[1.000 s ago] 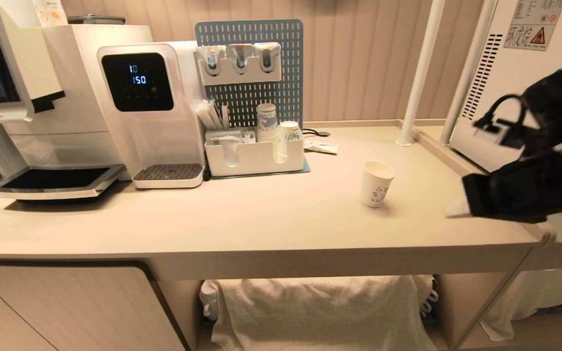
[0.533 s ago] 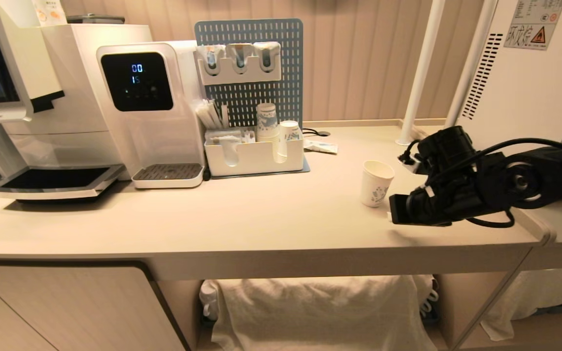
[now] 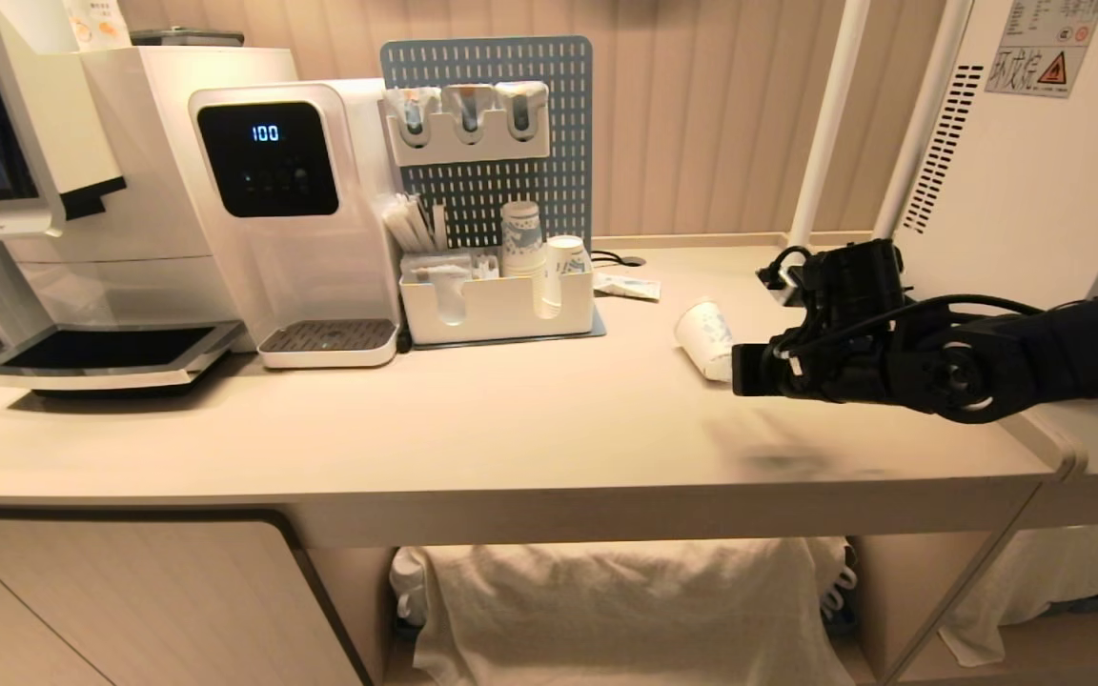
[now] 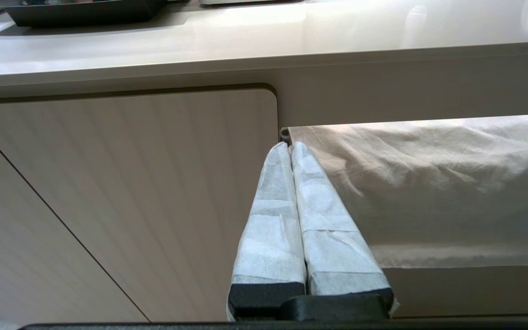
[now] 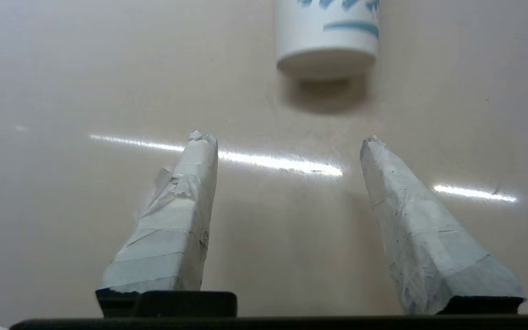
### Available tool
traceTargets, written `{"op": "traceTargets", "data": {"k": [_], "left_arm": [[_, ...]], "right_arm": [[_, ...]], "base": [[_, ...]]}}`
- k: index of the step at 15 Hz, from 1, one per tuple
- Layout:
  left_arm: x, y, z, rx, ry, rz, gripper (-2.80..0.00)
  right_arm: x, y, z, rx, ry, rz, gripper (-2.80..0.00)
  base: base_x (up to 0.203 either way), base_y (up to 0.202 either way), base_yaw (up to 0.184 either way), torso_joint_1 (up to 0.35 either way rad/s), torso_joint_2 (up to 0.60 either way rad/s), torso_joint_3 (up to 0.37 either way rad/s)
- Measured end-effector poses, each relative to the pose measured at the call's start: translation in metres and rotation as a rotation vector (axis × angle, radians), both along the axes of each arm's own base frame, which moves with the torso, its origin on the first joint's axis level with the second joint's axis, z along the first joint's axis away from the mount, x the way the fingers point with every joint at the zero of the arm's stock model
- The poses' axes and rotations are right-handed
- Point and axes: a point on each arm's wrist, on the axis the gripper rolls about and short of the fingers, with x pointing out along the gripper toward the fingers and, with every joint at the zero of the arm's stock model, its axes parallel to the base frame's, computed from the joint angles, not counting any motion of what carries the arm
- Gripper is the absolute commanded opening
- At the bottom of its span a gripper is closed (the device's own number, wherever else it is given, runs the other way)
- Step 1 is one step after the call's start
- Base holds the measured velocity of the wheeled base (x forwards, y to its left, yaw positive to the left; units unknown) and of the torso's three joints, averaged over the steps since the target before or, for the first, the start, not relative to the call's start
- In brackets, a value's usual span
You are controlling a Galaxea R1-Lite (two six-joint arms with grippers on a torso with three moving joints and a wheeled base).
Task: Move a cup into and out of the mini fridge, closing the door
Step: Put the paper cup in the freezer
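Small white paper cup with a blue printed pattern [image 3: 704, 335] sits tilted on the pale beige countertop [image 3: 511, 419], mouth leaning toward the back-left, right of centre on the surface. In the right wrist view the cup [image 5: 327, 34] lies ahead of the fingertips with its base toward the camera, clear of both fingers and casting a shadow on the counter. Right gripper [image 5: 287, 140]: black body, white tape-wrapped fingers [image 5: 177, 220] spread wide, nothing between them; in the head view its black housing [image 3: 749, 370] hangs just above the counter immediately right of the cup, whether touching it cannot be told. White boxy mini fridge with vent slots and a warning sticker [image 3: 1026, 162] stands at the far right behind the arm; its door is not visible. Left gripper [image 4: 290, 145]: white-wrapped fingers pressed together, empty, held low in front of the beige cabinet door [image 4: 122, 197] beside a crumpled white cloth [image 4: 429, 183] under the counter. Further left on the counter: white organiser tray [image 3: 497, 307] with a nested stack of patterned cups [image 3: 520, 233], blue-grey pegboard [image 3: 487, 143], white water dispenser with black display [image 3: 282, 210], white coffee machine [image 3: 53, 191].
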Motion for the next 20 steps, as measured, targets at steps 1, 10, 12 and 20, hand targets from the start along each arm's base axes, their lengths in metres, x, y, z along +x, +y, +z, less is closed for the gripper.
{"op": "traceTargets", "data": {"k": [1, 10, 12, 20], "left_arm": [[0.000, 0.000, 0.000, 0.000, 0.000, 0.000, -2.80], [0.000, 0.000, 0.000, 0.000, 0.000, 0.000, -2.80], [0.000, 0.000, 0.000, 0.000, 0.000, 0.000, -2.80], [0.000, 0.000, 0.000, 0.000, 0.000, 0.000, -2.80]], "right_arm": [[-0.006, -0.004, -0.002, -0.038, 0.010, 0.017, 0.00], [-0.027, -0.021, 0.008, -0.150, -0.043, 0.058, 0.00], [-0.021, -0.024, 0.012, -0.143, -0.098, 0.035, 0.00], [0.024, -0.033, 0.009, -0.172, -0.206, -0.155, 0.00]], "base": [[0.000, 0.000, 0.000, 0.000, 0.00, 0.000], [0.000, 0.000, 0.000, 0.000, 0.00, 0.000], [0.000, 0.000, 0.000, 0.000, 0.00, 0.000], [0.000, 0.000, 0.000, 0.000, 0.00, 0.000]]}}
